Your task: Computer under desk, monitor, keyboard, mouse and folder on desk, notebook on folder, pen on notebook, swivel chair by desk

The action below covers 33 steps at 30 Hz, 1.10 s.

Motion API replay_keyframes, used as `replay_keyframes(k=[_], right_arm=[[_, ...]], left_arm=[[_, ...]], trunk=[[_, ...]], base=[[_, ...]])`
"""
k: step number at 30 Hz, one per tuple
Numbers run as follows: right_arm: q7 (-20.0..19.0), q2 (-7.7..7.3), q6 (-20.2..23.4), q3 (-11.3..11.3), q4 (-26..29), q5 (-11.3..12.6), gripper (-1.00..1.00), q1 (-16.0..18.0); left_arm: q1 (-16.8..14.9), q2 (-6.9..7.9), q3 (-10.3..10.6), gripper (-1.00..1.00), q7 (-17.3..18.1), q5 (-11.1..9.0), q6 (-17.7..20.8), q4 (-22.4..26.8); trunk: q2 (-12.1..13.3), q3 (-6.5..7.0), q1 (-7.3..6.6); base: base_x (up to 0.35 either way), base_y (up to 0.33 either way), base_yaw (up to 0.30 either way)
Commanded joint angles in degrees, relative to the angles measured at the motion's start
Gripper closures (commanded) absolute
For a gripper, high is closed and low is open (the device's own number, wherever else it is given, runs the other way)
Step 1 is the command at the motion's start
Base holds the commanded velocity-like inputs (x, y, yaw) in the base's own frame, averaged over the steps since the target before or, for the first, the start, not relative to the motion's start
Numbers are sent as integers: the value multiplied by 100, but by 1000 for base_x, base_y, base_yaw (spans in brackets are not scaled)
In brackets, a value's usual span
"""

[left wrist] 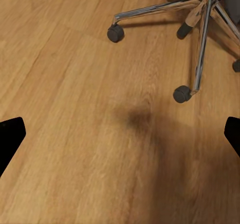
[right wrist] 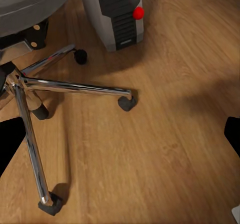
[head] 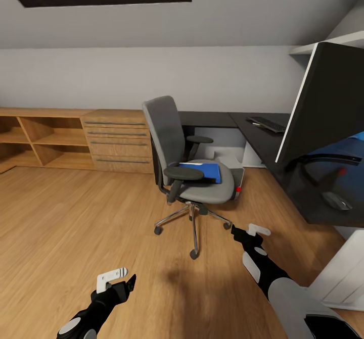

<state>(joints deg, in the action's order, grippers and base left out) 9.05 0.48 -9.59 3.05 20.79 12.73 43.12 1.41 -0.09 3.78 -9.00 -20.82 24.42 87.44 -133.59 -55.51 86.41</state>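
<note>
The grey swivel chair (head: pixel 177 147) stands on the wood floor in front of the black desk (head: pixel 263 144), with the blue folder (head: pixel 206 171) flat on its seat. The grey computer (head: pixel 238 178) stands behind the chair by the desk, also seen as the tower (right wrist: pixel 117 13). On the desk are the monitor (head: pixel 328 101), the keyboard (head: pixel 267 124) and a small dark grey mouse (head: pixel 337 201). My left gripper (head: pixel 121 280) hangs open above the floor, short of the chair base (left wrist: pixel 200 18). My right gripper (head: pixel 248 231) is open near the chair's legs (right wrist: pixel 30 88). Notebook is out of view; the pen seems to lie on the desk by the keyboard.
A light-wood dresser (head: pixel 119 139) and open shelves (head: pixel 35 137) line the back wall left of the chair. A white cabinet (head: pixel 344 273) stands under the desk's near end, close to my right arm. Open floor (head: pixel 76 218) spreads to the left.
</note>
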Motion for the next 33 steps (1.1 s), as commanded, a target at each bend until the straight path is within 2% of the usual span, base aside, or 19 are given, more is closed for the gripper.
replay_keyframes(k=[1,25,30,33], right_arm=[[-8,5,-25,23,-3,32,-100,3],[-20,-21,42,59,-7,79,-100,9],[-21,-27,261,102,23,312,-100,30],[-33,-36,606,116,89,678,-100,135]], left_arm=[[0,1,5,-100,-50,-61,19,10],[0,9,-7,-100,-49,-70,19,22],[0,4,-6,-100,-49,-71,19,26],[0,7,-7,-100,-47,-71,19,27]], trunk=[[-2,-4,-1],[-2,-4,-1],[-2,-4,-1],[-2,-4,-1]], base=[[0,0,0],[0,0,0],[0,0,0],[0,0,0]])
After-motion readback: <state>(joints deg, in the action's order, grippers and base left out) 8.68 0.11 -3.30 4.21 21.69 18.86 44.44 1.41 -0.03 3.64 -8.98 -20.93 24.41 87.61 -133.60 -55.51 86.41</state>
